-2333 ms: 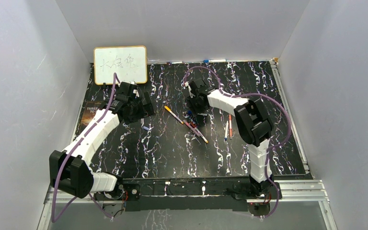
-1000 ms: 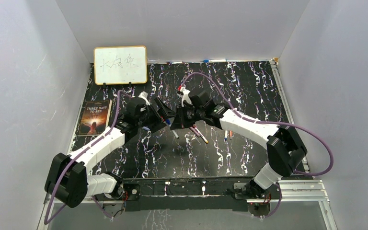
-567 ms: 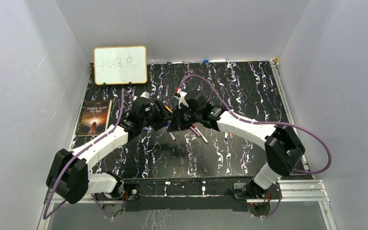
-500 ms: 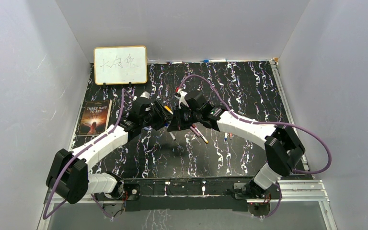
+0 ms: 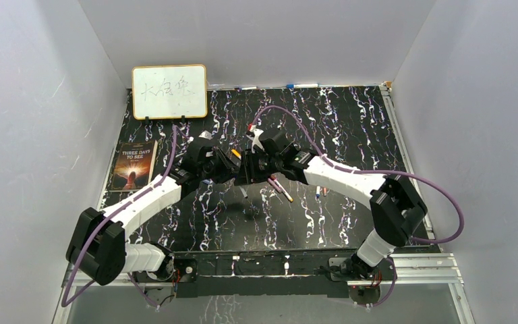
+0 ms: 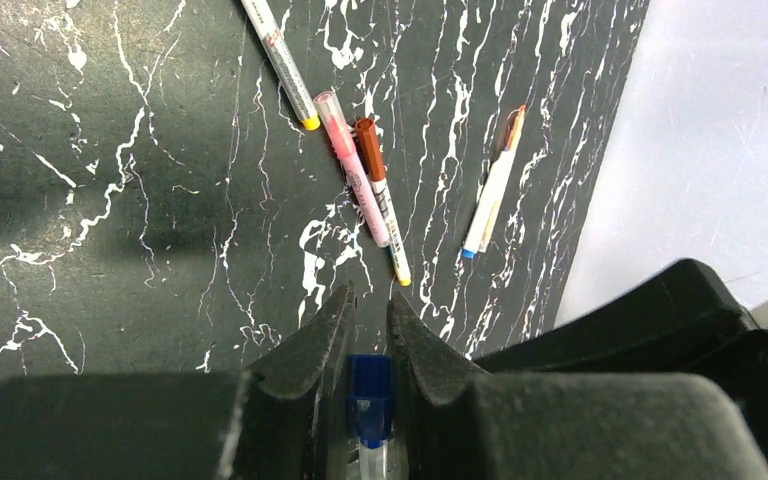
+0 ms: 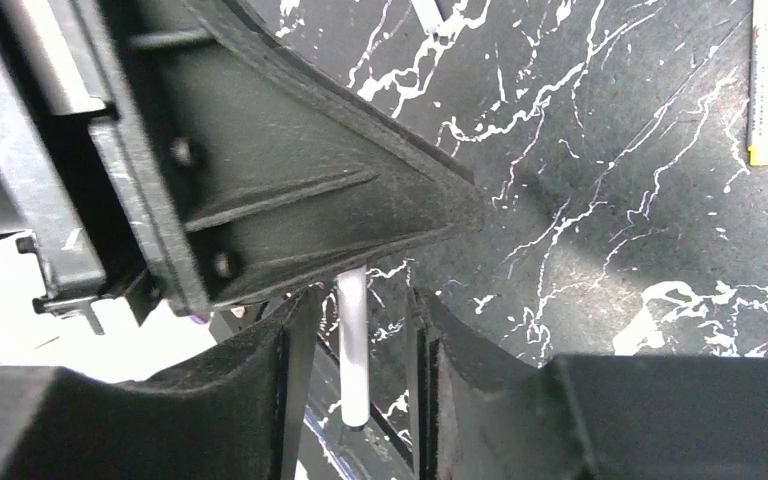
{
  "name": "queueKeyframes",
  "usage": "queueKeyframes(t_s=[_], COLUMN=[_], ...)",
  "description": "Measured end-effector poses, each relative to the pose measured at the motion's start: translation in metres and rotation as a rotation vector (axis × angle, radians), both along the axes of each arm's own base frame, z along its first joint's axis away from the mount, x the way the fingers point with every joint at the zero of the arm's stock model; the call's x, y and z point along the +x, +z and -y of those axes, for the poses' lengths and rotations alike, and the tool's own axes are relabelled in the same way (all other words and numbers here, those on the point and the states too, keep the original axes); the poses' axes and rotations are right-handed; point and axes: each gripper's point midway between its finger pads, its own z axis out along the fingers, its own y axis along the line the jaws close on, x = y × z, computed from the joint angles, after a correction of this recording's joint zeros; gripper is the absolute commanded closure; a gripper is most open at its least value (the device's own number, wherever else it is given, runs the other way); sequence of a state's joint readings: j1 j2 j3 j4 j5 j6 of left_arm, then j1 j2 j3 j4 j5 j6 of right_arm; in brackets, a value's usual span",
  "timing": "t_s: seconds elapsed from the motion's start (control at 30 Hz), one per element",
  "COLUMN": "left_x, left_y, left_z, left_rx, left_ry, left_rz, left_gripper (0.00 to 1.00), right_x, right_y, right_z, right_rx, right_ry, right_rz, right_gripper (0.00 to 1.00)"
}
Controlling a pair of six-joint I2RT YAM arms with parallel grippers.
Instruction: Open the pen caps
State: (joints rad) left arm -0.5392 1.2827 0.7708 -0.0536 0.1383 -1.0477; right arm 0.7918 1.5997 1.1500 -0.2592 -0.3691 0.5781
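A white pen with a blue pen cap [image 6: 370, 385] is held in the air between the two arms. My left gripper [image 6: 369, 295] is shut on the blue cap, and the white barrel [image 6: 372, 462] runs back from it. In the right wrist view that barrel [image 7: 352, 350] hangs between the fingers of my right gripper [image 7: 360, 300], which is open with a gap on each side of the barrel. From above, the left gripper [image 5: 233, 164] and right gripper [image 5: 248, 169] meet tip to tip over the mat's middle.
Loose pens lie on the black marbled mat: a pink one [image 6: 355, 170], a brown-capped one [image 6: 375, 185], a yellow-tipped one [image 6: 280, 65] and a pair right of the middle. A whiteboard [image 5: 169, 91] stands at the back left, with a book [image 5: 133, 165] lying in front of it.
The left gripper has closed onto the blue cap. The right gripper, shut on the barrel before, has opened off it. Both arms have come together, tip to tip.
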Motion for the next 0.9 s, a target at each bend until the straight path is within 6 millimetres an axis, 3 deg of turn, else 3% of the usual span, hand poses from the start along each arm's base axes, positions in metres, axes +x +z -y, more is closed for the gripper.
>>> queueKeyframes(t_s=[0.03,0.07,0.1,0.13,0.37,0.67,0.9], left_x=[0.000,0.000,0.000,0.000,-0.001,0.006,0.011], left_y=[-0.001,-0.002,-0.002,-0.002,-0.010,-0.021,-0.007], left_z=[0.000,0.000,0.000,0.000,-0.001,0.003,0.012], left_rx=[0.002,0.002,0.002,0.004,0.033,-0.064,-0.214], left_ry=[0.000,-0.001,-0.001,-0.002,-0.011,-0.096,-0.139], left_rz=[-0.004,-0.005,-0.005,-0.004,-0.021,-0.130,-0.156], left_gripper=[0.92,0.93,0.93,0.93,0.92,0.94,0.94], right_x=[0.000,0.000,-0.001,-0.001,-0.008,-0.007,-0.012], right_y=[-0.003,-0.006,-0.010,-0.014,-0.018,-0.028,-0.012], right_z=[-0.001,-0.001,-0.002,-0.002,-0.008,0.005,0.018], right_rx=[-0.003,-0.007,-0.013,-0.019,-0.021,-0.014,0.055], right_ry=[0.002,0.005,0.008,0.013,0.041,-0.055,-0.106], right_rz=[-0.005,-0.013,-0.020,-0.031,-0.037,0.064,0.126], right_gripper=[0.65,0.75,0.92,1.00,1.00,1.00,1.00])
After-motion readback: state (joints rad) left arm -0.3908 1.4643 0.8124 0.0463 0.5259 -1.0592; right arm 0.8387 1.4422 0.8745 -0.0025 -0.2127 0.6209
